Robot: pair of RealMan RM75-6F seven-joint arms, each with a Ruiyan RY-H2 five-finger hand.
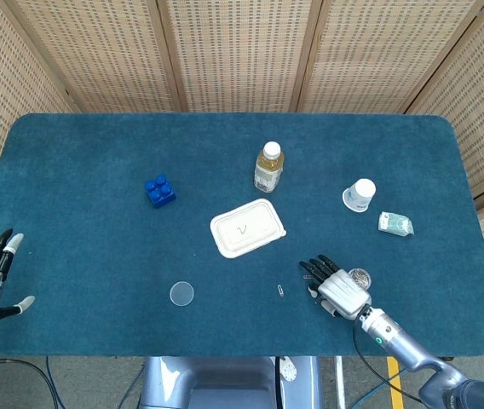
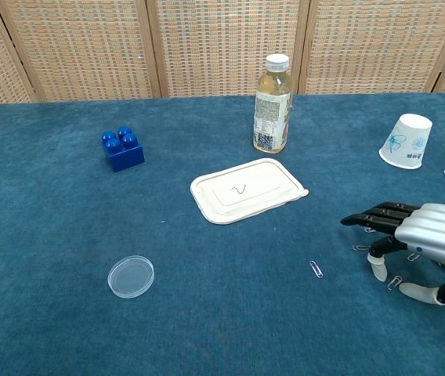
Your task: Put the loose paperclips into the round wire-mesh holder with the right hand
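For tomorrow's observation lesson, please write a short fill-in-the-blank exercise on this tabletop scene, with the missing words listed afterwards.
1. The toy brick is coloured ____.
2. The paper cup stands ____ side up.
3. The white food-box lid lies in front of the ____.
4. The right hand hovers over loose ____.

Missing words: blue; bottom; bottle; paperclips

A paperclip (image 2: 315, 269) lies left of the right hand (image 2: 422, 239), before the lid (image 2: 247, 189).
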